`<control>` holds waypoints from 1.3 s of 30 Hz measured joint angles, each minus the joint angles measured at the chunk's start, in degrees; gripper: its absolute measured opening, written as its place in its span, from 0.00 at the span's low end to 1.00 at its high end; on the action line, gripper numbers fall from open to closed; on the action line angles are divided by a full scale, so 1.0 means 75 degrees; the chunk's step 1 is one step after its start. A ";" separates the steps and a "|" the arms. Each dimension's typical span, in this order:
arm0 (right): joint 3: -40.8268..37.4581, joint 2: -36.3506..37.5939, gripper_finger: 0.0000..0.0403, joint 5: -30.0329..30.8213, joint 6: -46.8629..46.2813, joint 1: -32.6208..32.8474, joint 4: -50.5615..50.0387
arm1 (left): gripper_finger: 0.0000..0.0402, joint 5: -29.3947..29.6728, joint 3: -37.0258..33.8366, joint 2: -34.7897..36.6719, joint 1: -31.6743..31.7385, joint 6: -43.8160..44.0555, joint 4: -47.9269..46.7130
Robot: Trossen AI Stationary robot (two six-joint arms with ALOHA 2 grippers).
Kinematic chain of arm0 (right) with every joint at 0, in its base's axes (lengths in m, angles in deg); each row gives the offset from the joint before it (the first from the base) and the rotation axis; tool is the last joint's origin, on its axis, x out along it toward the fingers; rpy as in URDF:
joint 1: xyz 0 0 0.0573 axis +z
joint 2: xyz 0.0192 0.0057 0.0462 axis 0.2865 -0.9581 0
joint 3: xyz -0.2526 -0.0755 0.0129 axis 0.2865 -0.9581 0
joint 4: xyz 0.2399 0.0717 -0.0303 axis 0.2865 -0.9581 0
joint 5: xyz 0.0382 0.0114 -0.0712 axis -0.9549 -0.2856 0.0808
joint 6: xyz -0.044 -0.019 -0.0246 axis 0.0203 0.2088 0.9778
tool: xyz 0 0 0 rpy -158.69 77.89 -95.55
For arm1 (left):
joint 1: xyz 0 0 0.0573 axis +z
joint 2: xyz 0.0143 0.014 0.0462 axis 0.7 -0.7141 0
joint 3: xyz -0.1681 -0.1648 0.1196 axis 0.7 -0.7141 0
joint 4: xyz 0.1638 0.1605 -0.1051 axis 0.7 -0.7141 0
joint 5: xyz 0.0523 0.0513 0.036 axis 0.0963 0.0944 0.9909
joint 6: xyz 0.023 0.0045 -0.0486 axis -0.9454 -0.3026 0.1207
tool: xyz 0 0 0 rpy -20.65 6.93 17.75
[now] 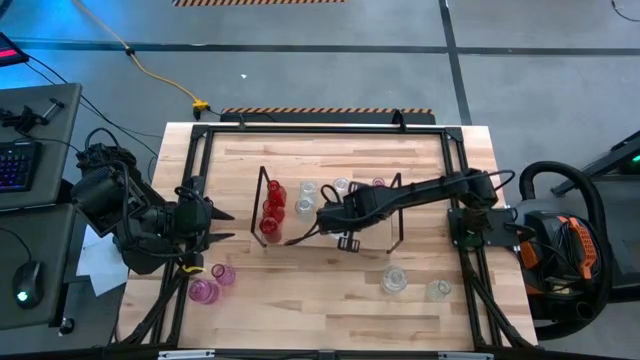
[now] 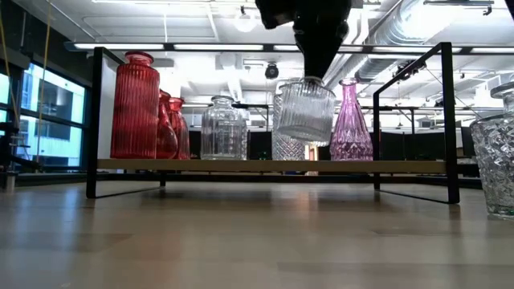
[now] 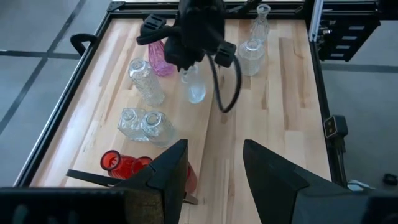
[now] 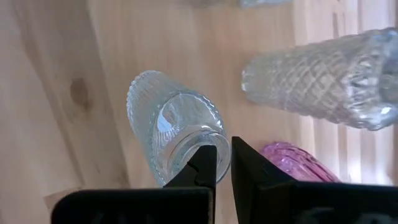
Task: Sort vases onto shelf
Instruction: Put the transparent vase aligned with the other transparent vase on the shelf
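**Clear ribbed vase held over shelf, right arm**

Ribbed vase: clear glass, hanging from the right gripper above the shelf. Low view shows its base off the board, slightly tilted. The right jaws are clenched on the rim at its mouth: one finger inside the neck, one outside, per the right wrist view.

Shelf contents, low view, left to right: tall red vase, two smaller red ones behind it, clear squat bottle, a diamond-cut clear vase partly hidden behind the held one, pink flared vase. All stand upright on the board between the black wire ends. The held vase hangs between the squat bottle and the pink vase.

Off the shelf, high view: two pink vases on the bench near its front left corner, just beside the left arm; two clear vases on the bench to the front right, well apart from the shelf. A cut-glass one shows at the right edge of the low view.

Left gripper: jaws released, nothing between them, hovering at the bench's left side, facing the shelf.

Right arm reaches from the right side across the shelf's middle.

Bench: light wood boards, black frame round the edge.
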 joint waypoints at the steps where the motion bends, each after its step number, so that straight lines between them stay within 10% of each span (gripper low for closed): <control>1: 0.0000 0.0000 0.01 0.0012 -0.0070 -0.0050 0.0030 | 0.37 0.0000 0.0000 0.0000 0.0000 0.0024 0.0000; 29: 0.0017 -0.0507 0.01 0.0000 0.0115 -0.0555 0.0218 | 0.37 0.0047 0.0003 -0.0006 -0.0003 0.0044 0.0000; 39: 0.0015 -0.0539 0.16 -0.0338 0.0084 -0.0560 0.0492 | 0.37 0.0044 0.0003 -0.0006 -0.0006 0.0043 0.0000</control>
